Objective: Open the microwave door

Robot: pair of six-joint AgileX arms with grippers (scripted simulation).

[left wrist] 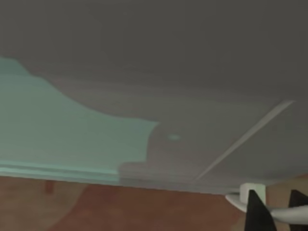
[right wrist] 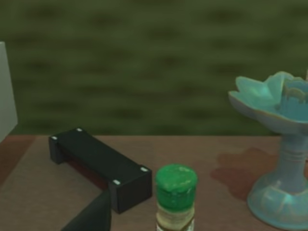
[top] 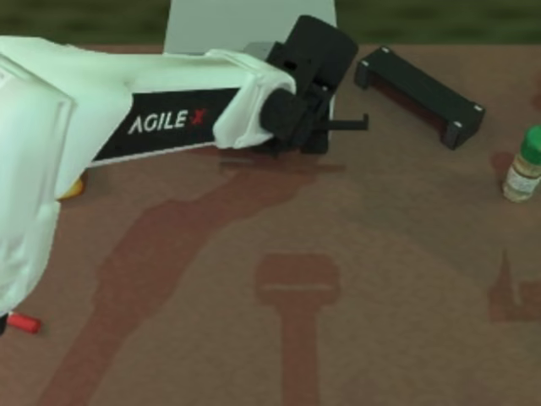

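At far centre of the surface: microwave (top: 250, 24) | my left pincer (top: 338, 125) at its front, grip on the door handle unclear | door (left wrist: 231, 144) looks barely swung | most opening remains | right arm parked.

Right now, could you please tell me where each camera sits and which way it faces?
Top view: above the table, looking down; my left arm crosses it, its hand at the microwave.
Left wrist view: on my left wrist, close against the microwave door, a lit patch showing teal; black fingertips show.
Right wrist view: on my right wrist, parked, looking across the table; a dark part of that arm shows at the edge.
Top and right wrist views share the black bracket block and the green-capped bottle.
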